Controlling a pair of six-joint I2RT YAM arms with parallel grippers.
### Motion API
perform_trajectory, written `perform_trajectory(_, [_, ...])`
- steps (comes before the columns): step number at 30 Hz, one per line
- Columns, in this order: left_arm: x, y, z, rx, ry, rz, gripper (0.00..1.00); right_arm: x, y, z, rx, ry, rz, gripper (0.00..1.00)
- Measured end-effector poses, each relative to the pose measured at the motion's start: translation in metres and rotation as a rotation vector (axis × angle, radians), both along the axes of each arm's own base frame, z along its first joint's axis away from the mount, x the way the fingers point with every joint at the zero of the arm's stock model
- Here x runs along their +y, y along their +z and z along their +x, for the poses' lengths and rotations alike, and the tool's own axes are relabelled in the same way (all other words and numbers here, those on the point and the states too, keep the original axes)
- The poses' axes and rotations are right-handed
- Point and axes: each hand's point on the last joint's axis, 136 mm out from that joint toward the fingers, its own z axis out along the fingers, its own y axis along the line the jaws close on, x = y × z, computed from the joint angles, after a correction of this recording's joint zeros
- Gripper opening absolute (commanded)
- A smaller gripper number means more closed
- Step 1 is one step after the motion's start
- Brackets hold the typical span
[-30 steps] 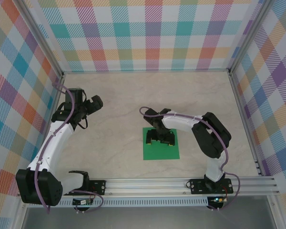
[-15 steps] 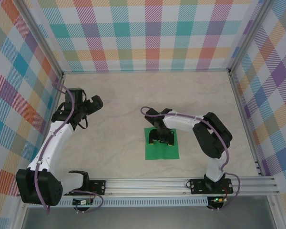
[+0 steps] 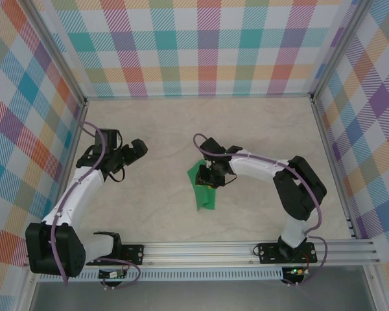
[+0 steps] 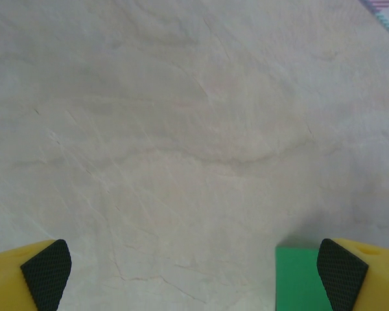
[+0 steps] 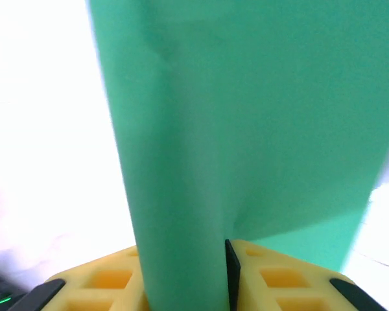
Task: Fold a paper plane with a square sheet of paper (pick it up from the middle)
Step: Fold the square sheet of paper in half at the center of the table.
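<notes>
The square sheet of paper [image 3: 203, 190] is bright green and buckled into a raised fold near the table's middle. One end of it hangs down toward the table. My right gripper [image 3: 211, 174] is shut on its middle. In the right wrist view a fold of the paper [image 5: 246, 110] runs up from between the yellow fingers [image 5: 272, 280] of that gripper [image 5: 181, 285]. My left gripper [image 3: 135, 151] hovers open to the left of the sheet, apart from it. The left wrist view has that gripper [image 4: 193, 275] wide open over bare table, with a corner of the paper [image 4: 298, 280] by its right fingertip.
The marbled beige table [image 3: 181, 123] is fenced by checked walls [image 3: 201, 45] at the back and both sides. An aluminium rail [image 3: 246, 249] carrying both arm bases runs along the near edge.
My right gripper has closed on the flat sheet's middle, lifted and shifted left, bunching the paper into a raised fold. The left arm has moved a little toward the sheet, still open.
</notes>
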Motion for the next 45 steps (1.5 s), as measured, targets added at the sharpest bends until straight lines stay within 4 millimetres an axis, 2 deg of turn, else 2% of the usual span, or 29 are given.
perform_trajectory(3, [-0.016, -0.014, -0.005, 0.017, -0.027, -0.095, 0.98, 0.022, 0.028, 0.017, -0.017, -0.007, 0.205, 0.32])
perform_trajectory(5, [-0.026, -0.022, -0.008, 0.027, -0.04, -0.148, 0.96, 0.032, 0.037, 0.025, -0.013, -0.009, 0.312, 0.32])
perform_trajectory(7, [-0.037, -0.027, -0.009, 0.033, -0.057, -0.19, 0.95, 0.041, 0.039, 0.034, 0.002, -0.011, 0.393, 0.32])
perform_trajectory(9, [-0.049, -0.032, -0.01, 0.041, -0.082, -0.22, 0.94, 0.043, 0.031, 0.041, 0.021, -0.018, 0.423, 0.32])
perform_trajectory(14, [-0.078, -0.039, -0.009, 0.054, -0.143, -0.263, 0.9, 0.029, -0.01, 0.041, 0.074, -0.044, 0.311, 0.39])
perform_trajectory(18, [-0.097, -0.045, -0.009, 0.065, -0.182, -0.273, 0.89, 0.012, -0.024, 0.04, 0.063, -0.053, 0.192, 0.51])
perform_trajectory(21, [-0.108, -0.049, -0.009, 0.069, -0.204, -0.277, 0.86, 0.002, -0.029, 0.042, 0.038, -0.049, 0.125, 0.58])
perform_trajectory(28, [-0.138, -0.063, -0.015, 0.113, -0.275, -0.315, 0.71, -0.015, -0.026, 0.041, 0.0, -0.056, 0.041, 0.58])
perform_trajectory(31, [-0.145, -0.067, -0.015, 0.125, -0.29, -0.338, 0.61, -0.018, -0.026, 0.041, -0.006, -0.059, 0.023, 0.59])
perform_trajectory(39, [-0.161, -0.08, -0.02, 0.166, -0.33, -0.365, 0.44, -0.021, -0.026, 0.041, 0.001, -0.036, -0.011, 0.59])
perform_trajectory(45, [-0.176, -0.092, -0.015, 0.193, -0.347, -0.37, 0.32, -0.023, -0.038, 0.038, 0.022, -0.023, -0.073, 0.6])
